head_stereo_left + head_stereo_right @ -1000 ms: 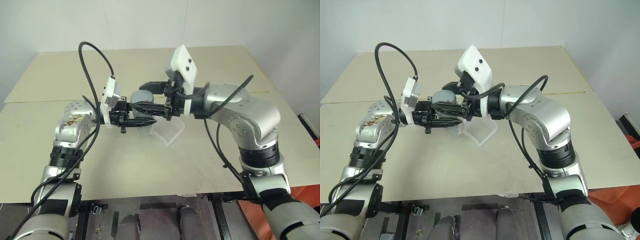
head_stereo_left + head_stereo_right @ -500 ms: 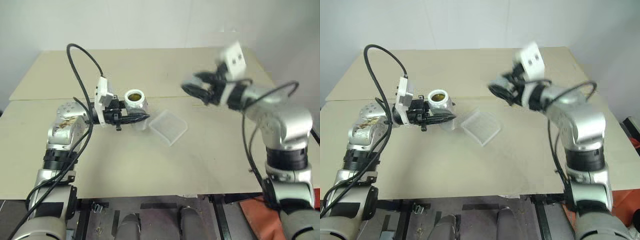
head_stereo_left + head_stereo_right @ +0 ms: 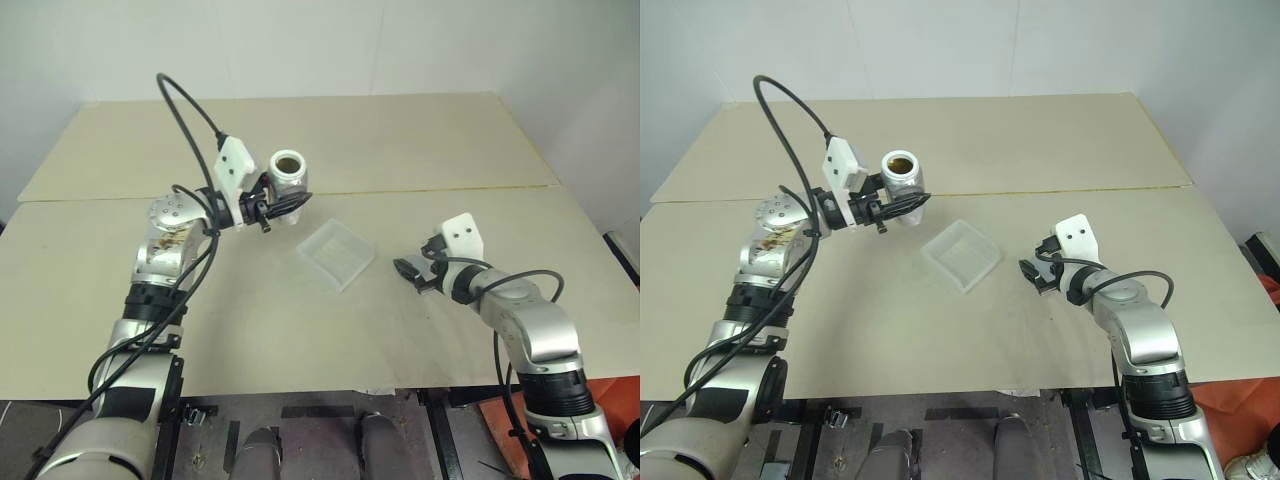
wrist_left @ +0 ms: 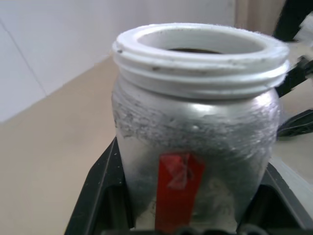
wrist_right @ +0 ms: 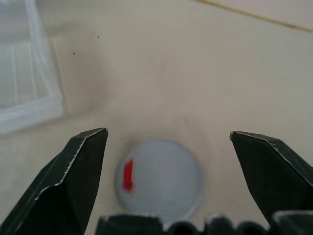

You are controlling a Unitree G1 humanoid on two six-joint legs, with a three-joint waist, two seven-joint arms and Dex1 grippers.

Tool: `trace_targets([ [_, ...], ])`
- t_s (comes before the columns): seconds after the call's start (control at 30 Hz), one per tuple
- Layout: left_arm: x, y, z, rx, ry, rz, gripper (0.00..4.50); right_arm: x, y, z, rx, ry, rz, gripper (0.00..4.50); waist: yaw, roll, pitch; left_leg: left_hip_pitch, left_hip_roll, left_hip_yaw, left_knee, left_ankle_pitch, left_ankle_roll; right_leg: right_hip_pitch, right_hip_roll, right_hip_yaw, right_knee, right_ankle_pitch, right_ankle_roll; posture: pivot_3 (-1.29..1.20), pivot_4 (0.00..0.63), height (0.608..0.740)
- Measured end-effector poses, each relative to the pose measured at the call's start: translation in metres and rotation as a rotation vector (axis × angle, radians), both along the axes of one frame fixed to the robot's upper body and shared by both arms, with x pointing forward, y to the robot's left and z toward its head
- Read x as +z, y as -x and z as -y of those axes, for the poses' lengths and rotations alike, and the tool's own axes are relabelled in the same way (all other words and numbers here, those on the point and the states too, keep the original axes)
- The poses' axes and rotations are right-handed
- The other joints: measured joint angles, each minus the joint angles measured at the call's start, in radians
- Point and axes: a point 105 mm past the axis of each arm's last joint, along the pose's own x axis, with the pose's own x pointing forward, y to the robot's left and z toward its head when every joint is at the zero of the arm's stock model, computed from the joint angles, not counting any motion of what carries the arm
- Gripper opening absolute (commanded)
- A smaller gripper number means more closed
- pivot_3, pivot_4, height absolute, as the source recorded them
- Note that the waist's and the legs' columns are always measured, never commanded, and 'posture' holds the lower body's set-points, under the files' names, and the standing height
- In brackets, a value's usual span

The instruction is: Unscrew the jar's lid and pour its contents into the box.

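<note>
Two tools | left (image 3: 285, 203) grips jar (image 3: 290, 176) | right (image 5: 166, 183) spread, lid (image 5: 160, 178) between

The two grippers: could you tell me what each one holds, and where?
Left gripper clamps the open jar by its body; right gripper holds nothing.

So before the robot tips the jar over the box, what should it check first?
1. Lid off the jar: ok. The jar has an open mouth, and the lid lies flat on the table.
2. Jar held firmly: ok. The left end effector is shut on its body, jar upright.
3. Lid let go: ok. The right end effector is open, its fingers apart on either side of the lid.
4. Contents still inside: ok. Something brown shows in the mouth.
5. Jar over the box: not ok. The box sits apart from it, nearer the right arm.
6. Box ready: ok. It is upright on the table with nothing inside.
</note>
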Motion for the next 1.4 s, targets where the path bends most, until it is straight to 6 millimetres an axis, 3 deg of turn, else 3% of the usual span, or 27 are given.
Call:
trace_targets([
  [0.1, -0.006, -0.010, 0.004, 0.087, -0.128, 0.155, 1.94, 0.021, 0.011, 0.000, 0.079, -0.030, -0.008, 4.49, 0.006, 0.000, 0.000, 0.000, 0.000, 0.000, 0.000, 0.000, 0.000, 0.000, 0.000, 0.000, -0.003, 0.000, 0.000, 0.00, 0.150, 0.740],
  [0.2, -0.013, -0.020, 0.010, 0.173, -0.357, 0.401, 1.94, 0.057, 0.025, -0.011, 0.215, -0.096, 0.004, 4.49, 0.007, 0.000, 0.000, 0.000, 0.000, 0.000, 0.000, 0.000, 0.000, 0.001, 0.000, 0.000, -0.003, 0.000, 0.000, 0.00, 0.150, 0.740],
  [0.3, -0.003, -0.024, 0.024, 0.185, -0.642, 0.823, 1.94, 0.084, 0.047, -0.029, 0.394, -0.109, 0.012, 4.49, 0.013, -0.001, 0.000, 0.000, 0.000, 0.000, 0.000, 0.000, 0.000, 0.001, 0.000, 0.000, -0.003, 0.000, 0.001, 0.00, 0.150, 0.740],
  [0.43, 0.017, -0.023, 0.049, 0.163, -0.786, 1.274, 1.94, 0.078, 0.060, -0.040, 0.503, -0.087, -0.060, 4.49, 0.032, -0.001, 0.000, -0.003, -0.002, 0.000, 0.001, 0.000, 0.001, 0.001, -0.001, 0.000, -0.002, 0.002, 0.004, 0.00, 0.150, 0.740],
  [0.67, -0.010, -0.017, 0.081, -0.079, -0.978, 1.795, 1.94, 0.088, 0.066, -0.051, 0.595, -0.055, -0.058, 4.49, 0.051, -0.001, 0.000, -0.006, -0.003, 0.000, 0.001, 0.000, 0.000, -0.001, -0.002, 0.000, -0.003, 0.002, 0.004, 0.00, 0.150, 0.740],
  [0.8, -0.026, -0.018, 0.092, -0.133, -1.025, 1.859, 1.94, 0.088, 0.066, -0.055, 0.611, -0.052, -0.061, 4.49, 0.054, -0.001, 0.001, -0.006, -0.003, 0.000, 0.001, 0.000, 0.000, -0.002, -0.002, 0.000, -0.002, 0.002, 0.004, 0.00, 0.150, 0.740],
  [1.17, -0.020, -0.023, 0.092, -0.088, -1.026, 1.855, 1.94, 0.091, 0.073, -0.056, 0.607, -0.063, -0.029, 4.49, 0.058, -0.002, 0.001, -0.007, -0.003, 0.000, 0.001, 0.000, -0.001, -0.002, -0.002, 0.000, -0.002, 0.002, 0.004, 0.00, 0.150, 0.740],
  [1.3, -0.006, -0.026, 0.087, 0.019, -0.944, 1.720, 1.94, 0.089, 0.073, -0.055, 0.602, -0.063, -0.031, 4.49, 0.057, -0.002, 0.001, -0.007, -0.003, 0.001, 0.001, 0.001, -0.001, -0.002, -0.002, 0.000, -0.002, 0.002, 0.004, 0.00, 0.150, 0.740],
  [1.4, 0.022, -0.036, 0.063, 0.214, -0.798, 1.446, 1.94, 0.089, 0.073, -0.053, 0.596, -0.061, -0.031, 4.49, 0.053, -0.001, 0.001, -0.006, -0.002, 0.001, 0.001, 0.003, -0.005, -0.003, -0.002, 0.000, -0.002, 0.002, 0.004, 0.00, 0.150, 0.740],
])
